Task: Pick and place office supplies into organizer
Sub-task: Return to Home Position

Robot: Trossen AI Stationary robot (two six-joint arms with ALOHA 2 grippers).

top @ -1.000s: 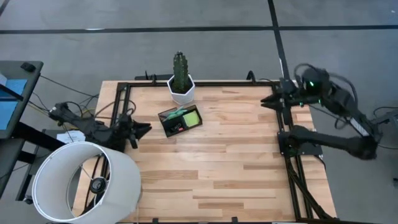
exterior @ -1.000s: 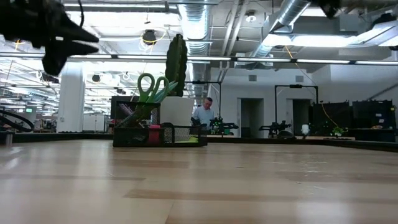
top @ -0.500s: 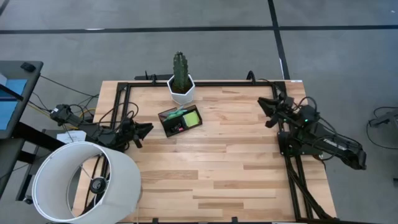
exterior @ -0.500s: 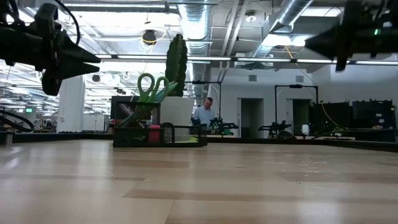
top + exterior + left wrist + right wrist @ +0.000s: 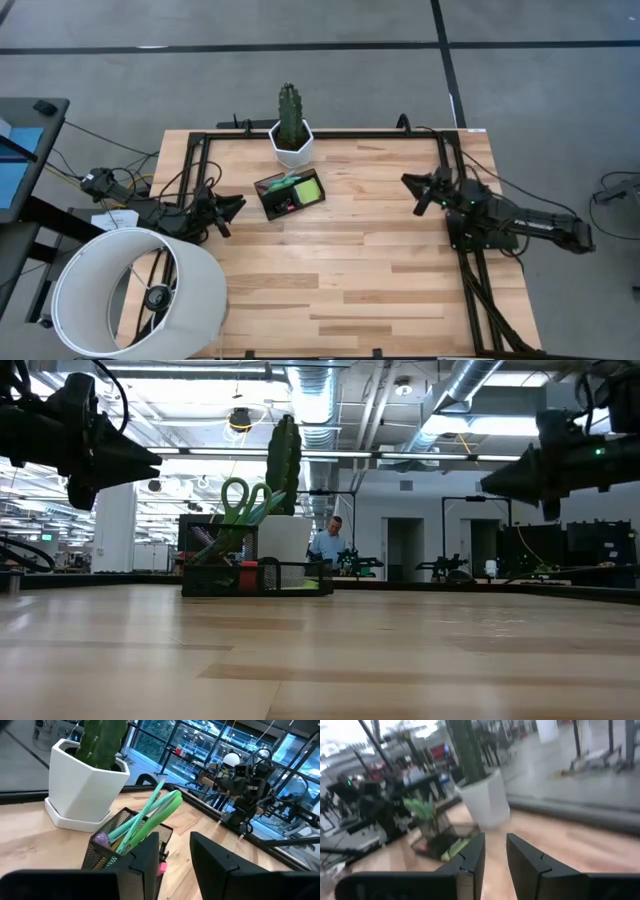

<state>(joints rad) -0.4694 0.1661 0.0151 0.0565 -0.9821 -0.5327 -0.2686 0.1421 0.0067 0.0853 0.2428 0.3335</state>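
The black mesh organizer [image 5: 288, 195] stands on the table in front of the white cactus pot [image 5: 291, 142]. It holds green-handled scissors [image 5: 161, 811], pens [image 5: 134, 826], a lime-green sticky-note pad [image 5: 308, 188] and a pink eraser [image 5: 247, 567]. My left gripper [image 5: 233, 207] hovers level just left of the organizer, pointing at it, open with nothing between its fingers [image 5: 174, 842]. My right gripper [image 5: 409, 185] hovers level at the table's right side, pointing toward the organizer [image 5: 437, 840], open and empty [image 5: 495, 840].
A large white lampshade [image 5: 130, 290] sits at the near left corner, beside the left arm. A black metal frame [image 5: 330, 134] runs along the table's far and side edges. Bare wood lies between the organizer and my right gripper. A person [image 5: 327, 543] stands far behind the table.
My right gripper has come down from high above the far right corner, tipping to level, and has swung toward the table's left and near side. My left gripper has sunk a little beside the organizer. The organizer and its contents have stayed put.
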